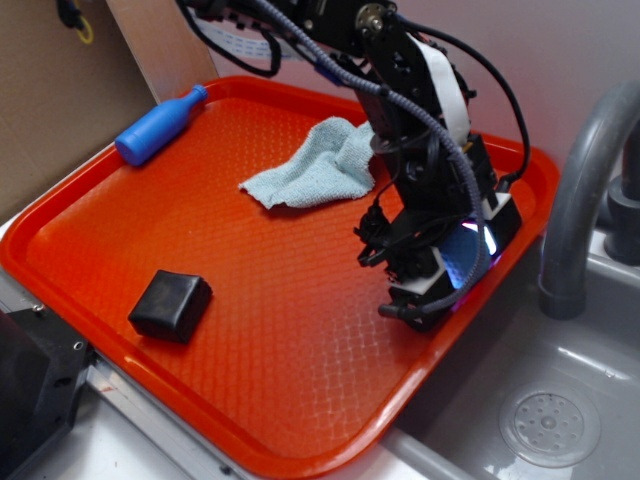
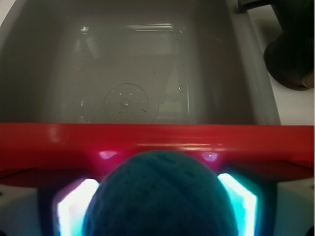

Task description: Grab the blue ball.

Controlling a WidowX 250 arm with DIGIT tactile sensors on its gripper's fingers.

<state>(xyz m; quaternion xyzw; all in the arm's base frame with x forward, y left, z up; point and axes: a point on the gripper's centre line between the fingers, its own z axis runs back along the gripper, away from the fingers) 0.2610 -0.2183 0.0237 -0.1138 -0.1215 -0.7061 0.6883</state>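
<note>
down at the right edge of the red tray (image 1: 90, 215), w/ the tool (image 1: 437, 290) lowered nearly to the tray floor, close to the rim by the sink (image 1: 560, 400). blue ball (image 2: 158, 196) sitting right between the two lit fingers (image 2: 74, 209) in the wrist view, filling the lower middle of the frame, dimpled surface facing the lens. almost fully hidden in the exterior view behind the arm, only a blue sliver betw. the fingers, so position read mainly from the wrist cam.

fingers flanking the ball on both sides, seemingly snug against it; can't tell for sure whether pressed tight or just bracketing, no gap visible either way. probably mid-grasp or about to squeeze, judging by how centred the ball is. can't tell if lifted yet or resting on the tray.

approach from straight above makes sense: round thing, rolls easily, so pinching across the widest part w/ the tray rim just ahead to stop a roll toward the drain (image 2: 129, 102).

other stuff well clear: black block (image 1: 170, 305) near the front left, blue bottle toy (image 1: 160, 124) up at the back left rim, light blue cloth (image 1: 315, 170) in the middle back, faucet (image 1: 580, 190) off to the right. none in the way.

risk: ball squirting out forward over the rim into the sink if grip off-centre.
</note>
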